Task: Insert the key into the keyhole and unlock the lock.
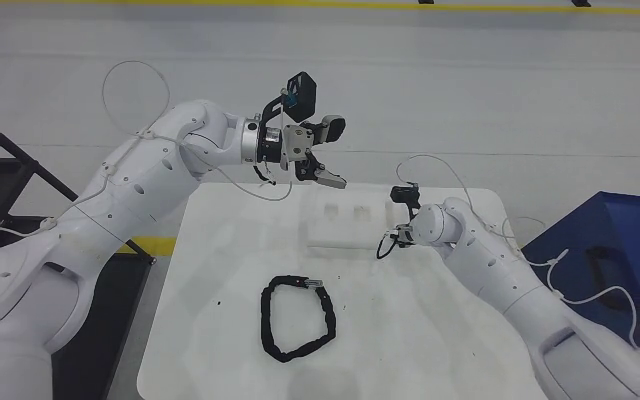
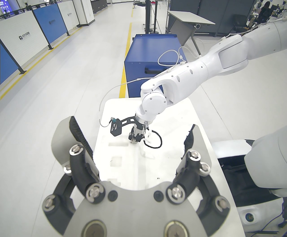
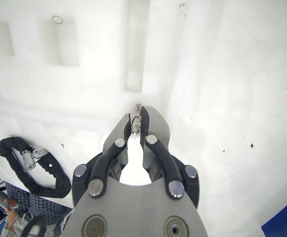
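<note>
You will find the right claw (image 3: 135, 112) pinched on the key (image 3: 135, 125) at the foam tray (image 1: 340, 238) by the far edge of the tabletop (image 1: 450, 330), a ring (image 3: 57, 19) in one tray recess, the chain lock (image 3: 52, 170) nearer the front edge, and the left claw (image 1: 333, 155) spread wide, empty.

The top view looks steeply down from above the arms, far enough off to take in the white table (image 1: 200, 330), the foam tray (image 1: 345, 235) and the chain lock (image 1: 297, 318). The left wrist view sits behind the left gripper (image 2: 132, 123), raised above the table, and faces out between its wide-apart jaws to the right gripper (image 2: 135, 140) far ahead. The right wrist view looks down from close behind that gripper's jaws, so near that the key (image 3: 135, 125) pinched between them is plain, with the tray just beyond them and the lock off to one side. All three share the tray. The top and right wrist views share the lock.
</note>
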Robot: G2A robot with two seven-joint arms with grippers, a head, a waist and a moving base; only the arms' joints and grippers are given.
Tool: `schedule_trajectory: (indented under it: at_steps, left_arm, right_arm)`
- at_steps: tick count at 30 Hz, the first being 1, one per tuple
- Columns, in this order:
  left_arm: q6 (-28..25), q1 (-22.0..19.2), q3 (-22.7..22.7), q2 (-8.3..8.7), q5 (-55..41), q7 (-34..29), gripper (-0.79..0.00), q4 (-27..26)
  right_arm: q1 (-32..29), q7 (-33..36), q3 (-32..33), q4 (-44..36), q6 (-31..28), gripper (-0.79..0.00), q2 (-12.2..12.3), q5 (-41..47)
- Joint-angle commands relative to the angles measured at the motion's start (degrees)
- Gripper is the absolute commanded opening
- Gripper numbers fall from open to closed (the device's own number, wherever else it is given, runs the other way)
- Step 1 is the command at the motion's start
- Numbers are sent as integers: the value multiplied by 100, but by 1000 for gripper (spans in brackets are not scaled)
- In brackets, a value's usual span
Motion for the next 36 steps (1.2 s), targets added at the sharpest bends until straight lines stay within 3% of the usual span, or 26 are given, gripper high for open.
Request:
schedule_trajectory:
  at_steps: [1,9,17,22,29,36]
  left_arm:
    - [0,0,0,0,0,-1,0,0]
    - [0,0,0,0,0,-1,0,0]
    - [0,0,0,0,0,-1,0,0]
    - [0,0,0,0,0,-1,0,0]
    - [0,0,0,0,0,-1,0,0]
    - [0,0,0,0,0,-1,0,0]
  right_arm:
    - [15,8,21,26,-7,-785,-12,-21]
    - [55,173,209,-112,-31,-785,20,-170]
    - [-55,547,692,-761,-111,-785,239,-315]
    - [-366,827,1434,-1379,-592,-785,485,173]
    - [-1126,1325,2623,-2986,-745,-785,917,133]
    - [-1998,1534,3722,-4300,-992,-785,1199,317]
